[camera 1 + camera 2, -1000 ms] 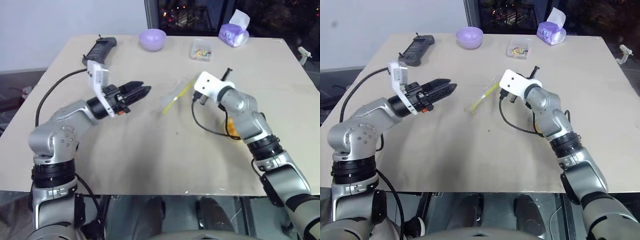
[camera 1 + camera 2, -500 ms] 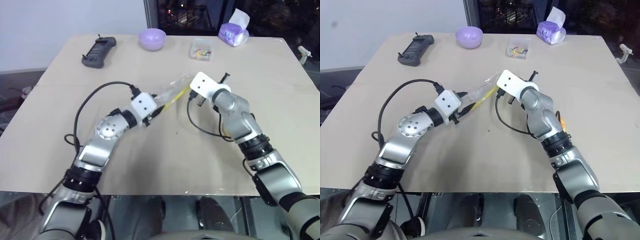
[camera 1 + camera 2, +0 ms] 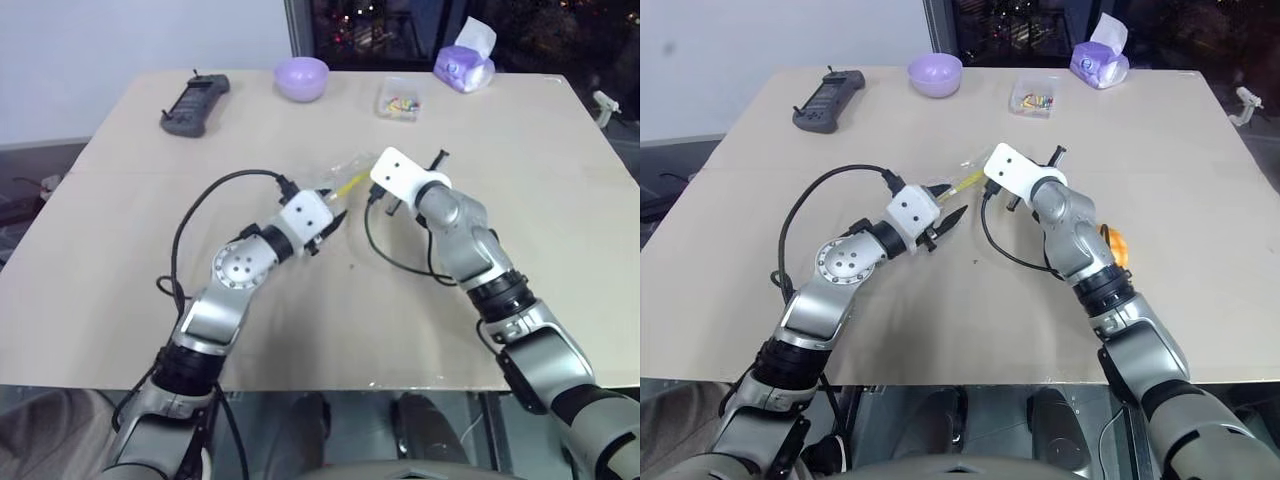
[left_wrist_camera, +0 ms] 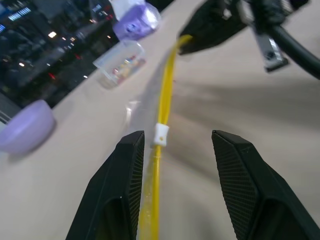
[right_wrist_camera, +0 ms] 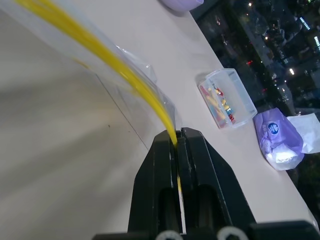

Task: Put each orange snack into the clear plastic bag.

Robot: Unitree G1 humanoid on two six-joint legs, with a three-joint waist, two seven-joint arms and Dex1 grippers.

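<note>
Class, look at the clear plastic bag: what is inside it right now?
Nothing shows inside the clear plastic bag; only its yellow seal strip is visible. The orange snack lies outside, partly covered by the right arm.

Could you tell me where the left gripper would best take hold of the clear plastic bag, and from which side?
Probably on the yellow seal strip of the crinkly clear plastic bag, near its white slider. The right gripper already pinches the strip's far end, holding it up. The left gripper, jaws open, straddles the strip, so closing from the bag's free end looks simplest.
</note>
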